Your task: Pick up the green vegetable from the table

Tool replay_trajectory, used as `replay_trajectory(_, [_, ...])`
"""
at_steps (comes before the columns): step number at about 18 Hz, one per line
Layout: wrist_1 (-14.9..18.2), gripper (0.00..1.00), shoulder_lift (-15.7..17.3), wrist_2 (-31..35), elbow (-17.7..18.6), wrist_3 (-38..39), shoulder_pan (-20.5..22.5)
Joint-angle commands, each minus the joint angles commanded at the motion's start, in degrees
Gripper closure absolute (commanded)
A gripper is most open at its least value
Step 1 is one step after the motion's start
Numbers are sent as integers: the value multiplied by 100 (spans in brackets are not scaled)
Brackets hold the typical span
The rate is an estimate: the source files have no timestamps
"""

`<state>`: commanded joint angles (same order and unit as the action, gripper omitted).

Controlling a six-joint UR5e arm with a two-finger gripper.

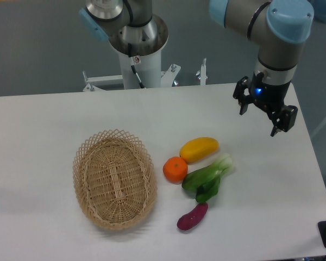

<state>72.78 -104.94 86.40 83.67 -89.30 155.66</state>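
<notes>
The green vegetable (208, 177) lies on the white table (43, 125), right of centre, with dark green leaves toward the lower left and a pale stalk end toward the upper right. My gripper (258, 120) hangs above the table's right side, up and to the right of the vegetable and well apart from it. Its two black fingers (242, 104) are spread wide, open, with nothing between them.
A yellow mango-shaped fruit (199, 149) and an orange (175, 169) lie just left of and above the vegetable. A small purple eggplant (192, 216) sits right below it. A woven wicker basket (114, 178) stands to the left. The table's right edge runs close to the gripper.
</notes>
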Motion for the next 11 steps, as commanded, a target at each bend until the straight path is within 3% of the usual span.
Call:
replay_trajectory(3, [-360,0,-96,26,-43,430,-263])
replay_trajectory(11, [-370,0,-141,-18,-193,993,-334])
